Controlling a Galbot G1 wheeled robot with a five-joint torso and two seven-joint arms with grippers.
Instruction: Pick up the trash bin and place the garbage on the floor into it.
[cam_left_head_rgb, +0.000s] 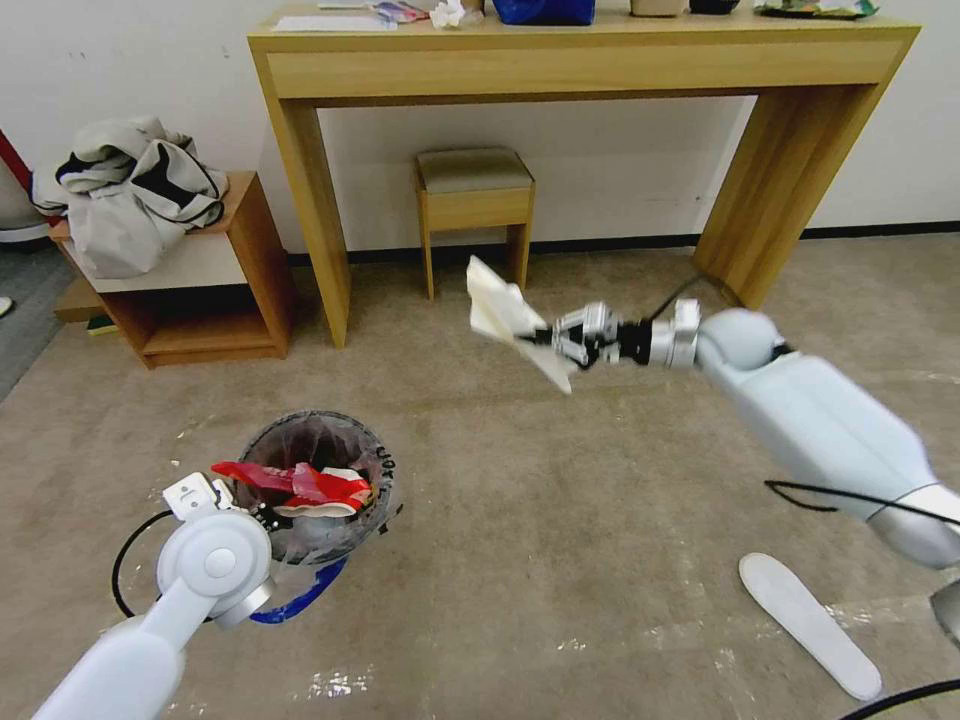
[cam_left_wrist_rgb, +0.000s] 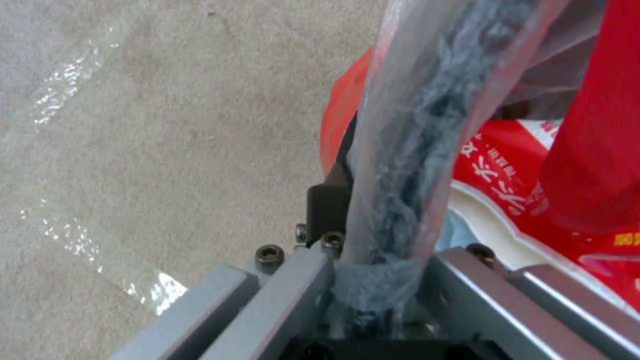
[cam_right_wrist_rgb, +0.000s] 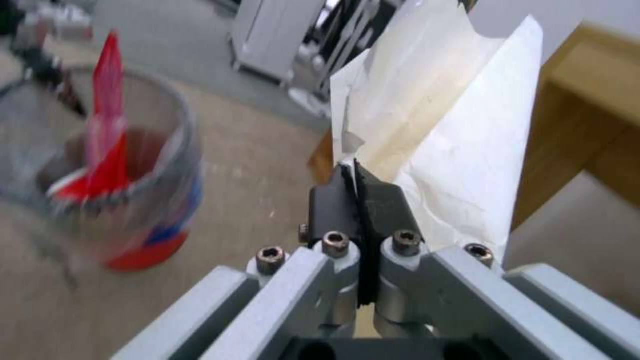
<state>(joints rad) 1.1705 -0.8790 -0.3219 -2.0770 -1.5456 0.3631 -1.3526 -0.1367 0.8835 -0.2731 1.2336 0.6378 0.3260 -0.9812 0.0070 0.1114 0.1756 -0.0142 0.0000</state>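
Note:
The trash bin (cam_left_head_rgb: 372, 462), round and lined with a crinkly clear bag, hangs low at the lower left over the floor (cam_left_head_rgb: 560, 560). My left gripper (cam_left_head_rgb: 268, 517) is shut on its near rim; the left wrist view shows the bag-wrapped rim (cam_left_wrist_rgb: 400, 190) pinched between the jaws. Red wrappers (cam_left_head_rgb: 300, 485) and a red-and-white packet (cam_left_wrist_rgb: 507, 175) lie inside the bin. My right gripper (cam_left_head_rgb: 545, 342) is raised mid-air to the right of the bin, shut on a sheet of crumpled white paper (cam_left_head_rgb: 503, 310). In the right wrist view, the paper (cam_right_wrist_rgb: 460, 130) stands above the closed pads (cam_right_wrist_rgb: 383, 200), with the bin (cam_right_wrist_rgb: 140, 165) farther off.
A wooden desk (cam_left_head_rgb: 580, 60) stands against the wall with a small stool (cam_left_head_rgb: 474, 195) under it. A low wooden shelf (cam_left_head_rgb: 215, 290) with bundled clothes (cam_left_head_rgb: 135, 190) is at the left. A flat white oblong piece (cam_left_head_rgb: 810, 625) lies on the carpet at the lower right.

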